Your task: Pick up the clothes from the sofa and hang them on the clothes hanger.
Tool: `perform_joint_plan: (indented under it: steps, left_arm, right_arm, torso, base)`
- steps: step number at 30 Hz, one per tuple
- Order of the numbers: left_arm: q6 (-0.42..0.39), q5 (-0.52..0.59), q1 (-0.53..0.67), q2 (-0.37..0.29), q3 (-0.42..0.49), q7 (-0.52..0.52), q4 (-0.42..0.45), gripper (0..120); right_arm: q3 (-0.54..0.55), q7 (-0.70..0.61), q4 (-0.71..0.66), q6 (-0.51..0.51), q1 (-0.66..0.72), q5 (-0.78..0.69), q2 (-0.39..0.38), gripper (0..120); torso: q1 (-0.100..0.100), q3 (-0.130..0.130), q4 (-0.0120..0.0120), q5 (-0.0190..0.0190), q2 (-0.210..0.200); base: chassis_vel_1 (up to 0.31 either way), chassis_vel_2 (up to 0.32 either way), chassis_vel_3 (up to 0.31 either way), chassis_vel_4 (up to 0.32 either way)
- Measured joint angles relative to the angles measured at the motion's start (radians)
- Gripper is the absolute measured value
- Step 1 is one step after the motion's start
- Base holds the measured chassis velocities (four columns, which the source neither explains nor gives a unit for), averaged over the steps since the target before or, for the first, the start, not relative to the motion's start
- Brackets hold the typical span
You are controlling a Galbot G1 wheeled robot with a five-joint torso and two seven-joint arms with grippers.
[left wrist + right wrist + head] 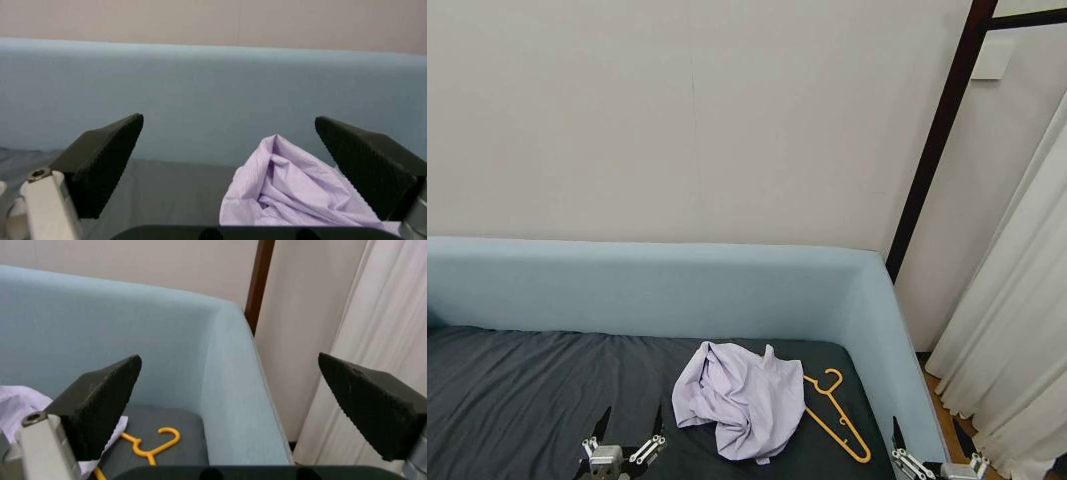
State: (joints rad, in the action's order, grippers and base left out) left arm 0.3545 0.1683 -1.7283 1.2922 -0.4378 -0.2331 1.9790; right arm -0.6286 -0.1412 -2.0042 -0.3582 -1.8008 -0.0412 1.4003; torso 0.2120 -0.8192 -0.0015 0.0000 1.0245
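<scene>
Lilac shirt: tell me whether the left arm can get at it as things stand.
Probably yes. The left gripper hovers open beside the lilac shirt, only bare dark cushion between them; nothing blocks the way.

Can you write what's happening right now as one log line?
left gripper open | right gripper open | shirt crumpled on sofa | hanger beside shirt

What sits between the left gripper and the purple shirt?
Nothing but bare dark seat cushion, per head view: left gripper open, short of the purple shirt. Right gripper open near the sofa arm.
</scene>
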Motion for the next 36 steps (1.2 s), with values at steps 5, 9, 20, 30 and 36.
perform_joint_plan:
  steps: [5, 9, 20, 30, 36]
  left_arm:
    - [-0.008, 0.000, 0.011, -0.014, 0.014, -0.004, -0.004, 100]
    - [-0.055, 0.004, 0.062, -0.087, 0.064, -0.032, -0.026, 100]
    - [-0.261, 0.188, 0.278, -0.328, 0.204, -0.082, -0.022, 100]
    - [-0.416, 0.391, 0.623, -0.467, 0.512, -0.052, -0.172, 100]
    - [-0.508, 0.469, 0.856, -0.407, 0.707, -0.072, -0.301, 100]
  right_arm:
    - [-0.002, 0.000, 0.001, 0.000, -0.012, 0.000, 0.005, 100]
    - [-0.019, -0.003, -0.004, 0.001, -0.021, -0.001, 0.014, 100]
    - [-0.013, -0.016, -0.015, 0.047, -0.014, -0.022, 0.020, 100]
    - [-0.057, -0.018, -0.030, 0.048, -0.031, -0.033, 0.044, 100]
    - [-0.085, -0.018, -0.022, 0.043, -0.032, -0.039, 0.052, 100]
  torso:
    - [0.000, 0.000, 0.0000, -0.0001, 0.000]
    - [0.000, 0.000, 0.0002, -0.0002, 0.000]
    - [0.000, 0.000, 0.0006, 0.0000, 0.000]
    - [0.000, 0.000, 0.0001, 0.0000, 0.000]
    - [0.000, 0.000, -0.0003, -0.0001, 0.000]
  base:
    - [0.000, 0.000, 0.000, 0.000]
    - [0.000, 0.000, 0.000, 0.000]
    - [0.000, 0.000, 0.000, 0.000]
    - [0.000, 0.000, 0.000, 0.000]
    - [0.000, 0.000, 0.000, 0.000]
